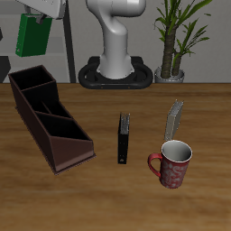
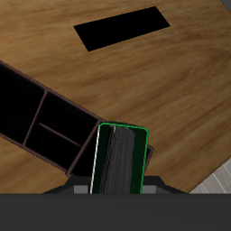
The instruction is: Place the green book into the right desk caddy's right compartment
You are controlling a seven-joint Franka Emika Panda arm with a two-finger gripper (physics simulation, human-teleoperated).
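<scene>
My gripper (image 1: 38, 22) is high above the table's back corner and shut on the green book (image 1: 33, 37), which hangs below it, tilted. In the wrist view the green book (image 2: 122, 159) shows end-on with dark grey page edges, held between the fingers (image 2: 83, 189). The right desk caddy (image 1: 47, 115), dark maroon-brown, lies on the table below and nearer the front edge. Its tall-walled right compartment (image 1: 28, 81) is the end farthest back. In the wrist view the caddy (image 2: 41, 113) lies beside and partly under the book's end.
A black upright book (image 1: 124, 137) stands mid-table, with a grey book (image 1: 174, 118) leaning beside it. A red mug (image 1: 173, 164) sits near the front edge. The robot base (image 1: 115, 56) and a potted plant (image 1: 175, 41) are at the back. The black book's side shows as a black rectangle (image 2: 122, 27) in the wrist view.
</scene>
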